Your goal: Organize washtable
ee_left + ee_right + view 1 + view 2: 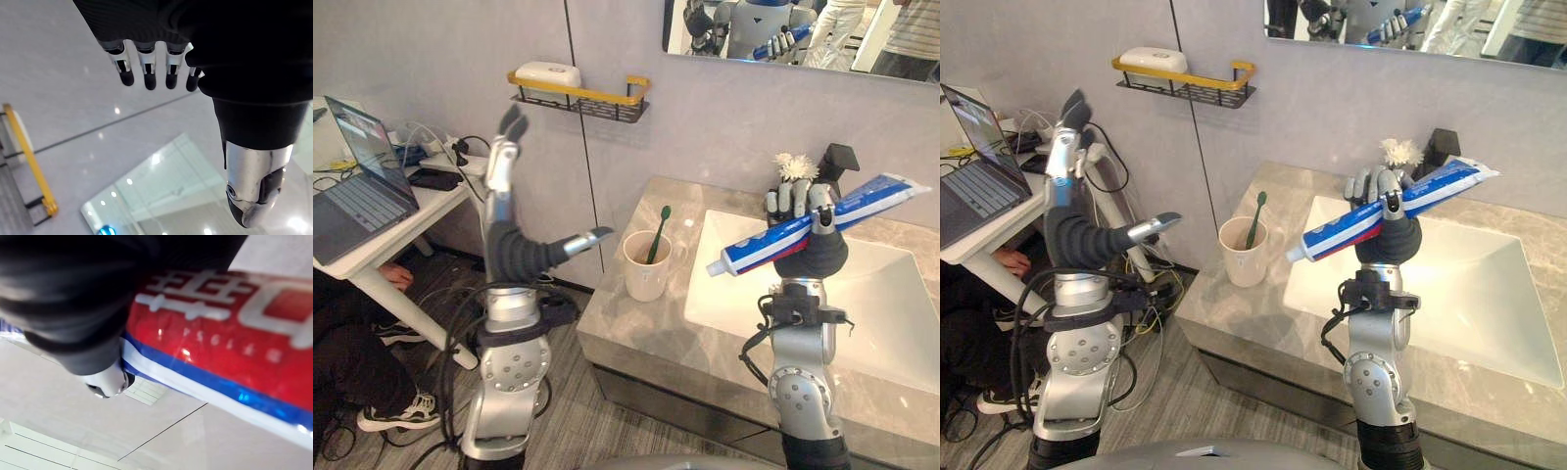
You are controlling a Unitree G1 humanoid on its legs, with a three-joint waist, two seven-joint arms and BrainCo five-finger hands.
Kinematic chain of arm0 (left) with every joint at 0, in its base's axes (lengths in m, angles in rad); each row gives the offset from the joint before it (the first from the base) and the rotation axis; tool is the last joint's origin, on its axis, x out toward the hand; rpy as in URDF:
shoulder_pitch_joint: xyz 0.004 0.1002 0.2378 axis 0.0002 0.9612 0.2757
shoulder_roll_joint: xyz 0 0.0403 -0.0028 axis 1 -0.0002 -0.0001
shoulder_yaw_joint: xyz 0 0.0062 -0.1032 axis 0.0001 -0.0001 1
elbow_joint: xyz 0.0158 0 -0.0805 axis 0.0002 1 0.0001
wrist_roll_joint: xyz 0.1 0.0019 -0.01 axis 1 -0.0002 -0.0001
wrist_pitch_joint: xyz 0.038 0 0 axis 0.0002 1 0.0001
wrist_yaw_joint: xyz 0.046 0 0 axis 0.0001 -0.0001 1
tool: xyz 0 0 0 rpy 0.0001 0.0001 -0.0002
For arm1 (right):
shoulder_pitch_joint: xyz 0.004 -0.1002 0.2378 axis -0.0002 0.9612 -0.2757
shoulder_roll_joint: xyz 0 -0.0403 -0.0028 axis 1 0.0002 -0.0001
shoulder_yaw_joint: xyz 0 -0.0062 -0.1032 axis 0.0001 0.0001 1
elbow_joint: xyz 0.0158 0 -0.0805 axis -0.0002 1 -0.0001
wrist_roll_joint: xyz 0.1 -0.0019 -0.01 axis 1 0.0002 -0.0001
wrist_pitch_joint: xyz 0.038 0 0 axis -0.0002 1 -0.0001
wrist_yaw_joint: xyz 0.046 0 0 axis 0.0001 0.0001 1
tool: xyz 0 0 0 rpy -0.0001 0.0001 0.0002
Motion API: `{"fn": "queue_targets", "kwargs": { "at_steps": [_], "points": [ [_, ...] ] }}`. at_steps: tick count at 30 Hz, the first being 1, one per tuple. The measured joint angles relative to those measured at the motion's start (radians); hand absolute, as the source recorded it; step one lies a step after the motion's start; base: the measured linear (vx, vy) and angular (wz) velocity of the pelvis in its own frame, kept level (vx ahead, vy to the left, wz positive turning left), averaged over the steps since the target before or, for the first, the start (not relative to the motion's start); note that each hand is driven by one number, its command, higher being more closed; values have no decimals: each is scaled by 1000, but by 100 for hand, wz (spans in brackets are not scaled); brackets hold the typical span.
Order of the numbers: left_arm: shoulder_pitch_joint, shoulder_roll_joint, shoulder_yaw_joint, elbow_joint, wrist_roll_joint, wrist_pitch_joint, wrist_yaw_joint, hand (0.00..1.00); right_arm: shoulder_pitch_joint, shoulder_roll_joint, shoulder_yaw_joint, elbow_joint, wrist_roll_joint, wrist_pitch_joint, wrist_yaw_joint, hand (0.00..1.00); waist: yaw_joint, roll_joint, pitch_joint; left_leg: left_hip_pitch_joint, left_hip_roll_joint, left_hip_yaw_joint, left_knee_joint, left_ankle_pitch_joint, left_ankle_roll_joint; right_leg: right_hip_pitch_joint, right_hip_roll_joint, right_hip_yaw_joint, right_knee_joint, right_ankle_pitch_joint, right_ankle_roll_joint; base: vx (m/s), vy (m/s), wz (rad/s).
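Right hand (800, 208) clasps the tube (759, 247) mid-length above the sink (891, 294), left hand (502, 164) spread empty; a slack grip could drop it short of the cup (646, 269).

A pale marble surface (636, 328) with a white basin (891, 294) stands against a grey wall (705, 127). A mirror (862, 54) hangs above the surface. To the left of the surface are a yellow-railed wire shelf (582, 98) on the wall, a white desk (445, 201) and grey plank floor (578, 431).
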State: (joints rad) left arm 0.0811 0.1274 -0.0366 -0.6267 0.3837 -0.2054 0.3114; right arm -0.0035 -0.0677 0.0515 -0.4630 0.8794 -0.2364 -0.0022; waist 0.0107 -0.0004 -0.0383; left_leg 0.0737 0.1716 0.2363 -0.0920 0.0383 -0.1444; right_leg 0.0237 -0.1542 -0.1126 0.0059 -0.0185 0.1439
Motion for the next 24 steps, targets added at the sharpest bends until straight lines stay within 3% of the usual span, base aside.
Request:
{"fn": "queue_targets", "kwargs": {
  "at_steps": [8,11,19,21,24],
  "points": [
    [121,-56,93,138,-103,6,16,0,0,6,-31,97,-19,-3,-19,100,2,-1,2,-19,0,-36,-1,4,0,11,0,-36,-13,-5,-6,1,-8,13],
    [123,-84,121,269,-103,0,21,0,-1,8,-56,128,-38,-3,-34,100,20,-2,4,-24,0,-43,-1,5,0,12,-1,-43,-15,-5,-6,19,-5,9],
    [120,-94,98,982,-153,57,-1,0,-9,33,-64,171,-67,-40,-87,100,26,-15,15,-35,0,-62,-1,7,-1,13,0,-64,-16,-9,-9,9,-4,6],
    [115,-96,94,1089,-176,70,-8,0,-10,38,-64,175,-69,-51,-92,100,26,-20,18,-36,0,-64,-1,7,-1,14,-1,-67,-16,-9,-9,5,-1,3],
    [85,-72,26,1331,-166,80,-34,0,-21,37,-64,188,-74,-73,-112,100,25,-27,21,-46,0,-90,0,14,0,24,-1,-93,-16,-10,-8,7,-5,26]
  ]
}}
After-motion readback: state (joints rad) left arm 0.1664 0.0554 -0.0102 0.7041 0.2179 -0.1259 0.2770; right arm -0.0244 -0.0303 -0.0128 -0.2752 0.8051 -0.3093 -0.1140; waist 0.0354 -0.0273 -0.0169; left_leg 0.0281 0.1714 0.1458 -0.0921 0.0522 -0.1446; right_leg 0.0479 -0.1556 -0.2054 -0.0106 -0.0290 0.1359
